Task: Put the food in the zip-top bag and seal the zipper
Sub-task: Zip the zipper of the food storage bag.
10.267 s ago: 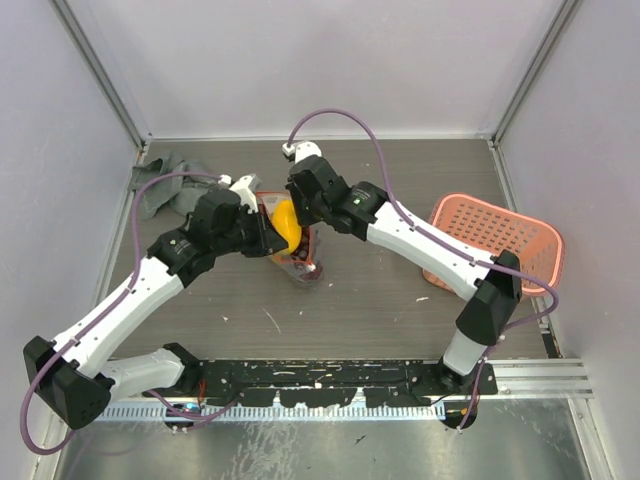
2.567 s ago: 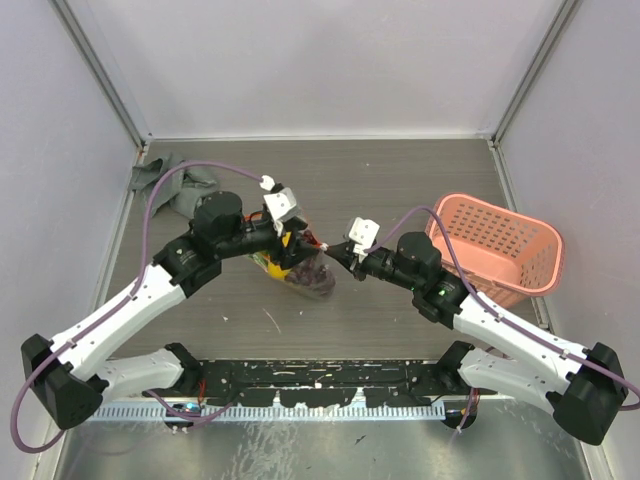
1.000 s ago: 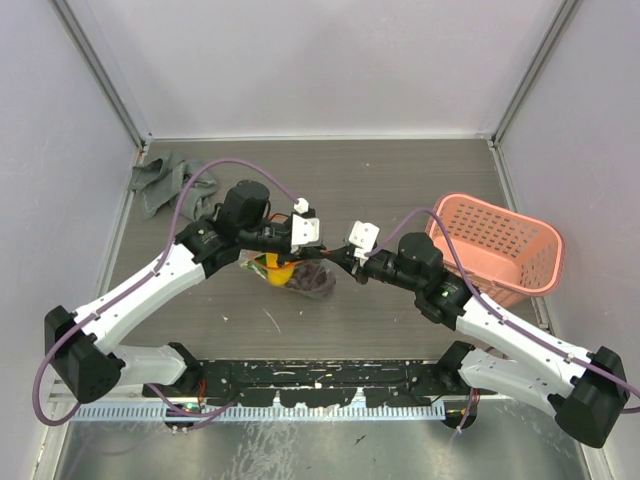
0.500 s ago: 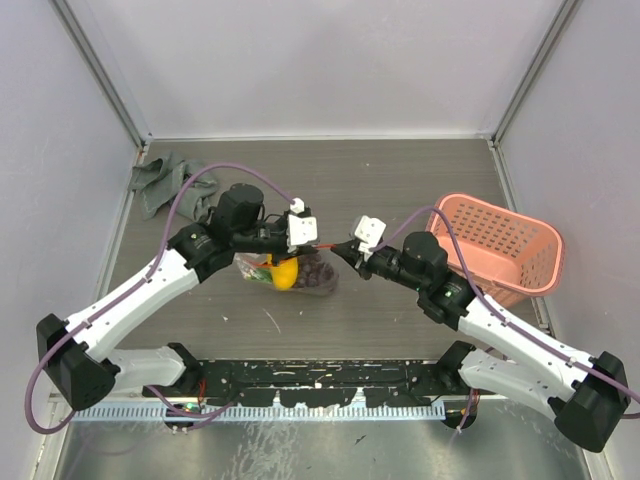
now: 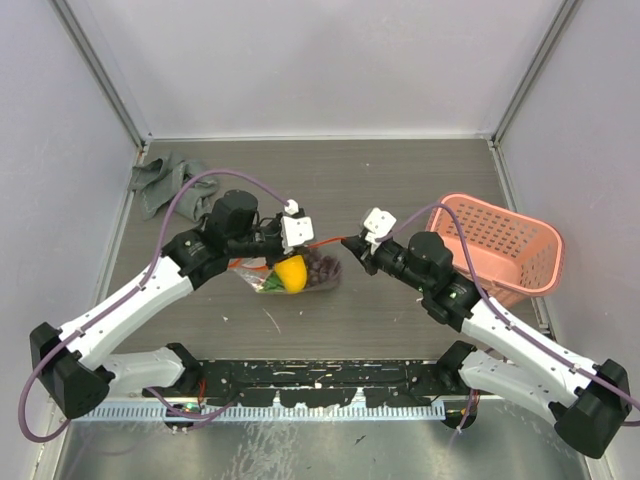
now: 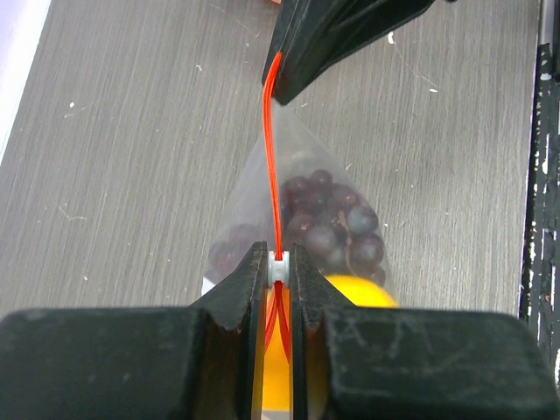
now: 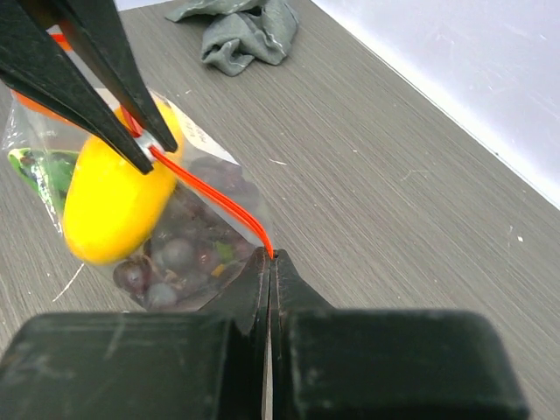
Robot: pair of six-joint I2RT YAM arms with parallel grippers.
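The clear zip-top bag (image 5: 290, 272) hangs between the two grippers above the table, holding dark purple grapes (image 6: 328, 229), an orange-yellow piece (image 5: 291, 273) and a green fruit (image 7: 39, 171). The watermelon slice is hidden. My left gripper (image 6: 279, 267) is shut on the small white slider of the red-orange zipper (image 6: 272, 166). My right gripper (image 7: 270, 258) is shut on the zipper's end at the bag's corner. The zipper is stretched taut between them (image 5: 322, 242). Behind the slider the strip still parts in two.
A pink lattice basket (image 5: 497, 247) stands at the right. A grey cloth (image 5: 160, 183) lies at the back left, also in the right wrist view (image 7: 245, 31). Purple cables loop over the left arm.
My left gripper has slid left along the zipper with the slider, away from my right gripper. The bag has swung and the yellow piece now shows more to the right.
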